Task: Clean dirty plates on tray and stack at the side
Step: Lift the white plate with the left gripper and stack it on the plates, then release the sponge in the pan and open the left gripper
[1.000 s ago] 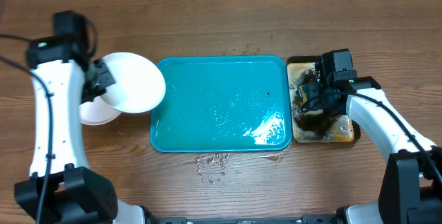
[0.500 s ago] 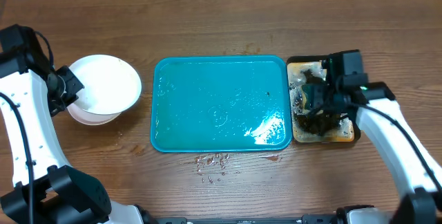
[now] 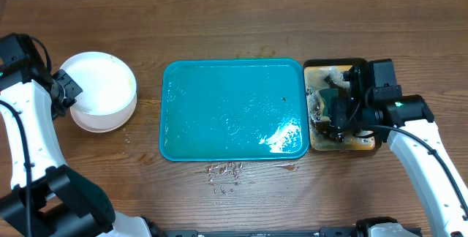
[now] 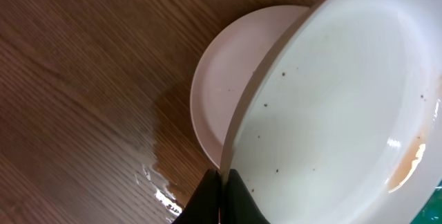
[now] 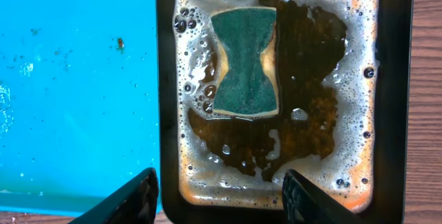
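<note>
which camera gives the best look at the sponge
Right wrist: the whole sponge shows from above, green, pinched at the waist, lying in brown foamy liquid in the black tray. Overhead, the right gripper hides most of it. The left wrist view misses it entirely.

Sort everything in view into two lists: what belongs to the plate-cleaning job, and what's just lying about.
Job: held plate in the shut left gripper; plate beneath it; teal tray; sponge, likely the wiper; black tray of brown liquid.
Lying about: water drops on the table.
</note>
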`<state>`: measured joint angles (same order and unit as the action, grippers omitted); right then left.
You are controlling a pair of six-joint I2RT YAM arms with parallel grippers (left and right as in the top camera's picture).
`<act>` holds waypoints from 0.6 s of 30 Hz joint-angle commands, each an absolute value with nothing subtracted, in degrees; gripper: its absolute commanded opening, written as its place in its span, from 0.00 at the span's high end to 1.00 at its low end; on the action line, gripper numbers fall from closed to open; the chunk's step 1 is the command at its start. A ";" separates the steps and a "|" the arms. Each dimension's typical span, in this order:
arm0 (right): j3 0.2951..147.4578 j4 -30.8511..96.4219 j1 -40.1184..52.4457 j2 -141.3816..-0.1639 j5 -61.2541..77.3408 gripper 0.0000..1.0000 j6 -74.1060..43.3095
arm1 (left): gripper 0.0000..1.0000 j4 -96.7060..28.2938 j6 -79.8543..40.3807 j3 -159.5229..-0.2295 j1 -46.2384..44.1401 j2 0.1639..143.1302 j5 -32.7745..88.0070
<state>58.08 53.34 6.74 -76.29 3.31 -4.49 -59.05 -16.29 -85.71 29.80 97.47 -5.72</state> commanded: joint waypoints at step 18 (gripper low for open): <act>59.55 53.69 6.46 -75.59 4.21 0.23 -4.71 | 0.18 -63.13 -14.70 -86.74 31.99 103.46 3.27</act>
<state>58.08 53.80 6.74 -76.29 4.10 -4.91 -61.93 -15.90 -85.43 32.27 104.44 -2.68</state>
